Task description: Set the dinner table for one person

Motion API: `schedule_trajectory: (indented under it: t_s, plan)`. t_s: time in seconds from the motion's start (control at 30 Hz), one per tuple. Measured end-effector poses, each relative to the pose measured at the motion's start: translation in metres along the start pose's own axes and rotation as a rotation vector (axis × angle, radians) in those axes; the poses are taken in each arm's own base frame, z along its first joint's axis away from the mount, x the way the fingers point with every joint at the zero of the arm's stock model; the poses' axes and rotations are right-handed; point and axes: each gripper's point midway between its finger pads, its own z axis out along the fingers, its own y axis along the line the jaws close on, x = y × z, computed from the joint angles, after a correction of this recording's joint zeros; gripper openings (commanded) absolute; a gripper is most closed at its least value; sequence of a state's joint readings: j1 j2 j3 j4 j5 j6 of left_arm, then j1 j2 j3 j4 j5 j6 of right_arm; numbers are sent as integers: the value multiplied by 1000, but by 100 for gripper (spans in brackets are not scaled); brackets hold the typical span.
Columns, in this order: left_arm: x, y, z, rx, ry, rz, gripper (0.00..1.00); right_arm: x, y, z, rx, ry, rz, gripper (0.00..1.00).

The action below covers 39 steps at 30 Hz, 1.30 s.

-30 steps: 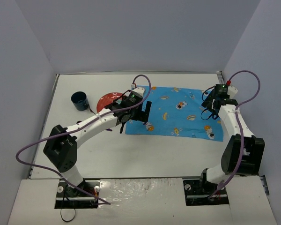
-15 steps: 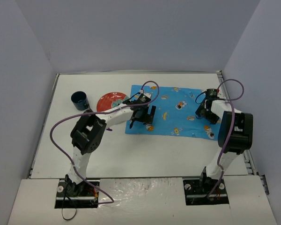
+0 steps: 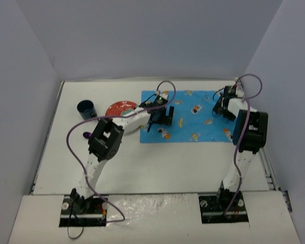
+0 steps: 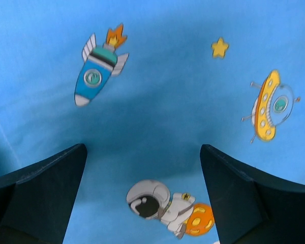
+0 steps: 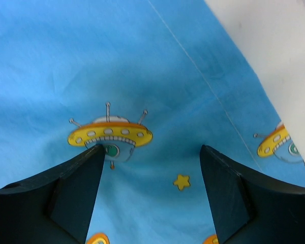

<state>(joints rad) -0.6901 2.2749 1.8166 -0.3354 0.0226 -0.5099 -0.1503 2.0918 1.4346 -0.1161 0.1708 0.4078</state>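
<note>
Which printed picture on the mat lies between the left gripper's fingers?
The astronaut, lowest in the left wrist view; the rocket and the yellow saucer lie farther ahead.

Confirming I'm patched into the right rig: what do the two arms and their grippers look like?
The left arm and right arm have white links with boxy black joint housings and a looping purple cable each. The left gripper and right gripper carry two matte black, wedge-shaped fingers.
</note>
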Motion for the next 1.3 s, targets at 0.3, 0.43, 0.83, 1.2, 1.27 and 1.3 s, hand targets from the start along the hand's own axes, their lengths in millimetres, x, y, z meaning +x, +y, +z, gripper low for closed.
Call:
schedule_trajectory:
  t_s: [0.3,0.43,0.83,1.2,1.27,1.3]
  plan:
    - [-34,-10,25,21,-61,-33,91,-40,1,27,-4,-58,-3,73]
    - [-44,-11,31,37,-76,-46,92,-53,1,33,-13,-73,-19,73]
    - [-55,14,-10,-2,-46,-19,97,-49,18,-33,-90,-91,-79,81]
    - [-92,44,-193,-12,-254,-16,97,33,127,-113,-311,-90,-337,97]
    - [-81,61,-212,-34,-264,-33,97,46,129,-103,-305,-58,-364,97]
    - [-74,72,-217,-48,-266,-45,97,51,128,-97,-297,-44,-372,97]
